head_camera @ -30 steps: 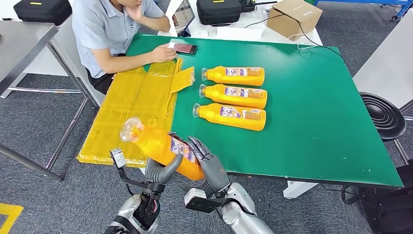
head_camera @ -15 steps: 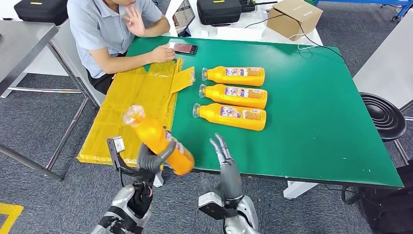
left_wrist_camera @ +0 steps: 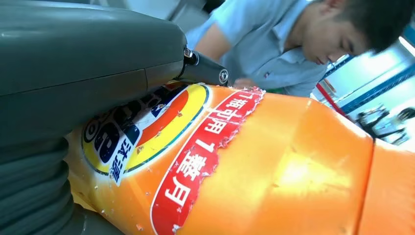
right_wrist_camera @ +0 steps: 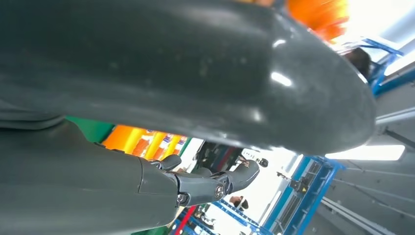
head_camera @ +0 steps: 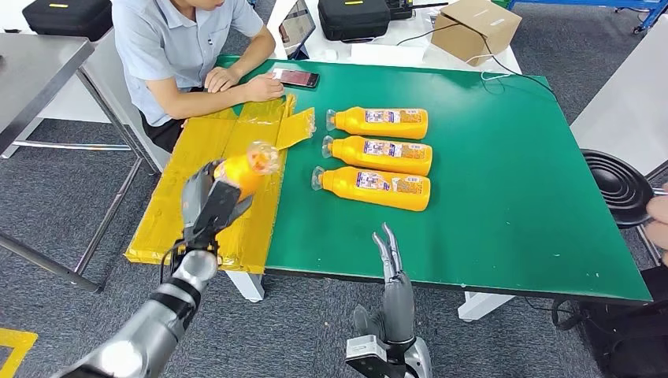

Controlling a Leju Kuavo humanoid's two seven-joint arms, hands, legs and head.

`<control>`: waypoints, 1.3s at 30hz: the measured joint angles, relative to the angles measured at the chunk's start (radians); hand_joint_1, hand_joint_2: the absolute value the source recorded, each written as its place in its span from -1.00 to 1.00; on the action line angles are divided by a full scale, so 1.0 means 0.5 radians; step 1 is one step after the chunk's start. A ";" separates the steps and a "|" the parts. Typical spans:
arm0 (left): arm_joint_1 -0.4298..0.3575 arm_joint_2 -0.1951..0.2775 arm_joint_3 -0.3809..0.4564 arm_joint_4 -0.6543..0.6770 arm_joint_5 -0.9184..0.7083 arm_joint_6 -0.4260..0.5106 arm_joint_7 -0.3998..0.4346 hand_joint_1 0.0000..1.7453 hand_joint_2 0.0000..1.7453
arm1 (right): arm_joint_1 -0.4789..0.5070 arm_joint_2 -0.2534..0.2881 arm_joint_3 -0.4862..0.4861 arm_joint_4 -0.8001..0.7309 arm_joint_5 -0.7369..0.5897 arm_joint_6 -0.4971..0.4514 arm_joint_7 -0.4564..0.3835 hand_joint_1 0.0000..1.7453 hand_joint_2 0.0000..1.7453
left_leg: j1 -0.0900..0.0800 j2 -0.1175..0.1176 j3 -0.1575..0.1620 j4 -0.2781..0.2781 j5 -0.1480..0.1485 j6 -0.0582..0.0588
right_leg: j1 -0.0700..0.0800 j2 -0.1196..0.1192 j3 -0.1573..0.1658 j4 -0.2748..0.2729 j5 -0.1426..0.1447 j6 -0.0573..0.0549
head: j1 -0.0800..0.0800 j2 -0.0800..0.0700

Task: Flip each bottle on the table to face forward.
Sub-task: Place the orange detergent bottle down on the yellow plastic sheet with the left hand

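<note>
My left hand [head_camera: 206, 206] grips an orange bottle [head_camera: 246, 169] with a clear cap, raised over the yellow sheet [head_camera: 197, 177] at the table's left side. The left wrist view has that bottle [left_wrist_camera: 254, 166] close up, its red and yellow label showing under my finger [left_wrist_camera: 88, 63]. Three more orange bottles lie in a row on the green table [head_camera: 512, 197]: the far one [head_camera: 378, 122], the middle one [head_camera: 380, 155] and the near one [head_camera: 372, 187], caps pointing left. My right hand [head_camera: 391, 272] stands at the table's near edge, fingers straight and apart, holding nothing.
A person [head_camera: 177, 47] sits at the table's far left corner with a phone [head_camera: 296, 78] beside their hands. A cardboard box [head_camera: 475, 27] and black cases stand behind the table. A black stool [head_camera: 621, 185] stands to the right, with a person's fingers [head_camera: 658, 211] at the frame's edge.
My left arm has swung the bottle away from my body, out over the yellow sheet. My right hand moved away from it and right along the table's edge.
</note>
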 joint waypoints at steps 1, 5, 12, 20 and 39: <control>-0.064 0.003 -0.009 0.084 -0.090 0.008 0.035 1.00 1.00 | 0.000 -0.002 0.015 -0.015 -0.023 0.000 0.000 -1.00 -1.00 | 0.000 0.000 0.000 0.000 0.001 0.000 | 0.000 0.000 0.000 0.000 0.000 0.000 | 0.000 0.000; -0.248 0.019 -0.056 0.333 -0.341 -0.028 0.195 1.00 1.00 | -0.006 -0.015 0.065 -0.063 -0.091 0.004 0.000 -1.00 -1.00 | 0.000 0.000 0.000 0.000 0.001 0.000 | 0.000 0.000 0.000 0.000 0.001 0.000 | 0.000 0.000; -0.429 0.060 -0.221 0.658 -0.774 -0.452 0.555 1.00 1.00 | -0.033 -0.035 0.115 -0.073 -0.156 0.088 0.000 -1.00 -1.00 | 0.000 0.000 -0.001 0.000 0.000 0.000 | 0.000 0.000 -0.001 0.001 0.000 0.000 | 0.000 0.000; -0.446 0.073 -0.314 0.826 -0.843 -0.648 0.657 0.97 1.00 | -0.044 -0.039 0.123 -0.071 -0.178 0.137 0.000 -1.00 -1.00 | 0.000 0.000 -0.002 0.000 0.001 0.000 | 0.000 0.000 -0.001 0.001 0.000 0.000 | 0.000 0.000; -0.452 0.070 -0.251 0.904 -0.617 -0.895 0.529 -1.00 1.00 | -0.069 -0.039 0.121 -0.001 -0.174 0.133 0.000 -1.00 -1.00 | 0.000 -0.003 0.001 0.000 0.001 0.000 | 0.000 -0.002 0.003 0.001 0.000 0.000 | -0.001 0.000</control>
